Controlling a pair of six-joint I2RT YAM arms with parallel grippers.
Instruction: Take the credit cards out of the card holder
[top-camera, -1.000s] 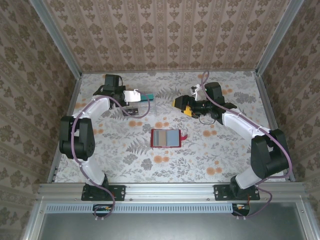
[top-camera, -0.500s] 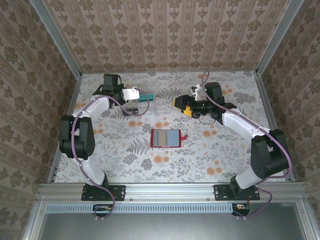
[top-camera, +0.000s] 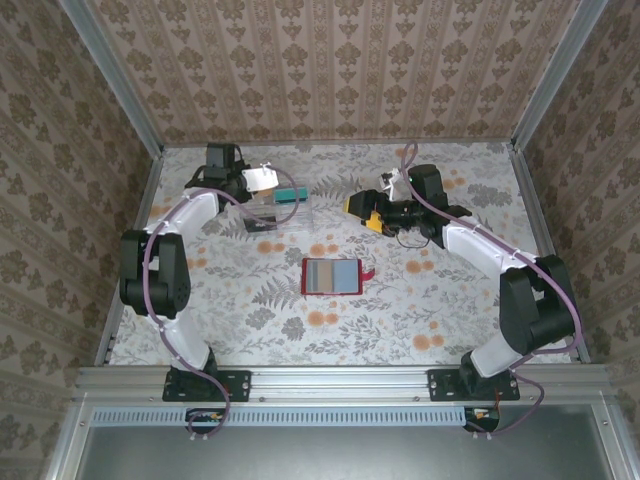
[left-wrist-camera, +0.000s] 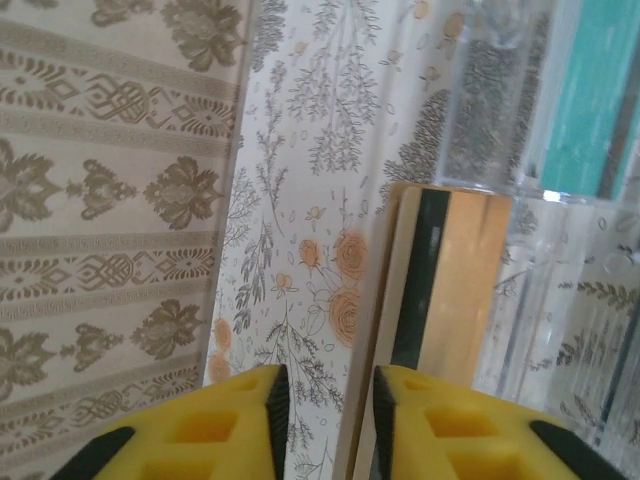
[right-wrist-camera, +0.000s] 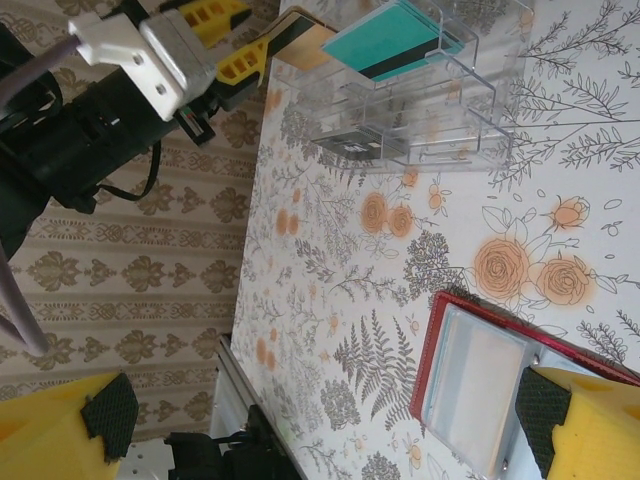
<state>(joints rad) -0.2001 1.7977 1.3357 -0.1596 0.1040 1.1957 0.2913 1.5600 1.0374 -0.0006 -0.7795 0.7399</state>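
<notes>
Floral table (left-wrist-camera: 310, 150); tan card (left-wrist-camera: 445, 290) against the parted left fingers (left-wrist-camera: 430, 435)

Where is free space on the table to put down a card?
The widest bare patch lies in front, between the card holder and the arm bases. Left of the card holder, up to the left arm, is free too. Crowded: the far left, around the clear tray and the left gripper.
</notes>
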